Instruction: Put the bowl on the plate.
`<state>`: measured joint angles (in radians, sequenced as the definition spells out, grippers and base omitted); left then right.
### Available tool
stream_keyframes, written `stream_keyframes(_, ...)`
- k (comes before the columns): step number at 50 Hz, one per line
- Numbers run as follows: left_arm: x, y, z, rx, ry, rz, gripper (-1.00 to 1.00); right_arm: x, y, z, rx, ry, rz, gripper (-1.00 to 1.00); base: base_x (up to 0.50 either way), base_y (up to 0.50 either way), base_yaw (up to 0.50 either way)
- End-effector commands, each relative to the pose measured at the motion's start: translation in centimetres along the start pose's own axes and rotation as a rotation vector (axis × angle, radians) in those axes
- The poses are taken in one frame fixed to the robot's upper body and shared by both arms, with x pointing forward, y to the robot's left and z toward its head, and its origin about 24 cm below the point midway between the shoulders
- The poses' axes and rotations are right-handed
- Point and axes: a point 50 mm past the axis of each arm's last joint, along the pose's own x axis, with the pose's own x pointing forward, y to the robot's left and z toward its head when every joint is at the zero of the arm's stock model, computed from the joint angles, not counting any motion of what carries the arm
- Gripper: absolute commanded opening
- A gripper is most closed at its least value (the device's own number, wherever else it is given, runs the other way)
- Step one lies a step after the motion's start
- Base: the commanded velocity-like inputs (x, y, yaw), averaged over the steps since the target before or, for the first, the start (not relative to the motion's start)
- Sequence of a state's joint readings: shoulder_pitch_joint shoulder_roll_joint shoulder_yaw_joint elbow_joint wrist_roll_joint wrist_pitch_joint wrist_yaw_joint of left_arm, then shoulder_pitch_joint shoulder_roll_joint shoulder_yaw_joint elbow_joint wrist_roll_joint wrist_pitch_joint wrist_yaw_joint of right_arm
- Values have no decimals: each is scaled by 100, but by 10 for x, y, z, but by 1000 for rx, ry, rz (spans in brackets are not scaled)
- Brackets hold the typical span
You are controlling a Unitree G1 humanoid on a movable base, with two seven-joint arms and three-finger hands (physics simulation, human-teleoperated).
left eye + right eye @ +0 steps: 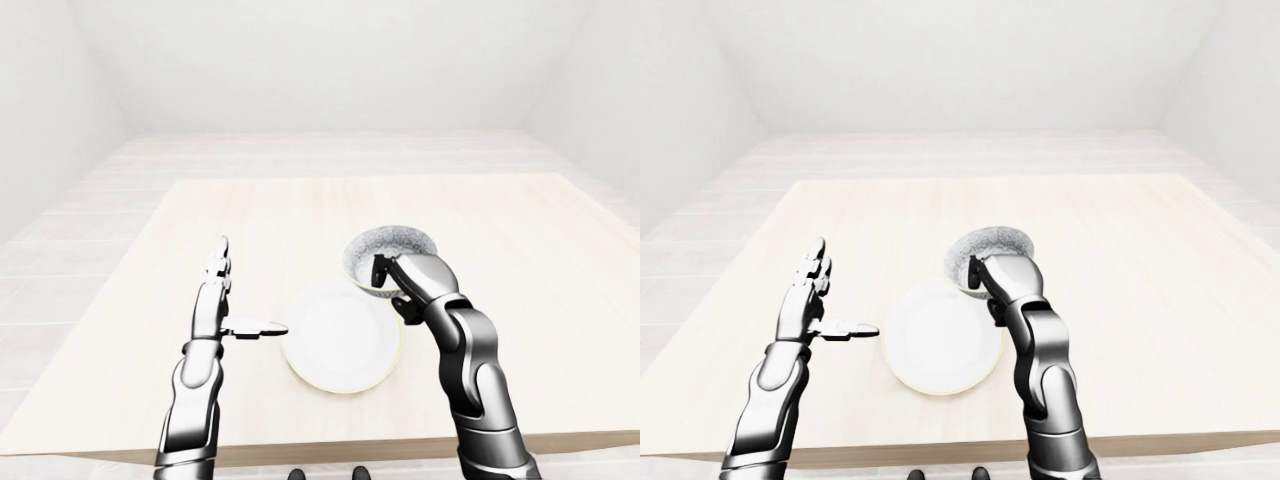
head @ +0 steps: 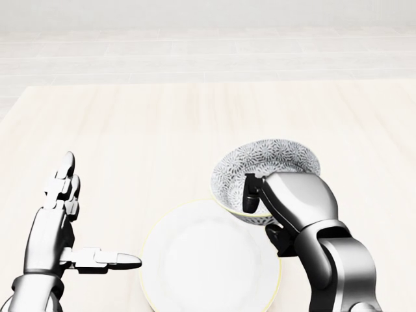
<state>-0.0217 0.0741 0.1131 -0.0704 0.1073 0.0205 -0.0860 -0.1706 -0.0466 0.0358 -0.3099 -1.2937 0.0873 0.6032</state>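
A grey-patterned bowl [image 2: 266, 166] with a pale rim hangs tilted just above the upper right edge of the white plate [image 2: 208, 263]. My right hand [image 2: 260, 201] is shut on the bowl's near rim, one finger inside and the rest under it. The plate lies flat on the table near its bottom edge. My left hand [image 2: 81, 224] is open to the left of the plate, fingers pointing up the view and thumb stretched toward the plate's rim without touching it.
The light wooden table [image 1: 500, 230] fills the middle of the eye views, with a pale floor and white walls beyond. The table's near edge [image 1: 330, 450] runs just below the plate.
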Motion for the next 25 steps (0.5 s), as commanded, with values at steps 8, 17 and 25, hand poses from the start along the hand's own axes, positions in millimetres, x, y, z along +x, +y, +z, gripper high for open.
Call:
stream_keyframes(8,-2,12,4,17,-2,28,100,11,-3,35,18,-119,-38,-67,0,0,0)
stream_keyframes(17,-3,16,3,29,-1,38,100,7,3,45,76,-164,-45,-69,0,0,0)
stream_keyframes(25,-3,16,2,29,2,40,100,2,11,53,109,-192,-45,-68,0,0,0)
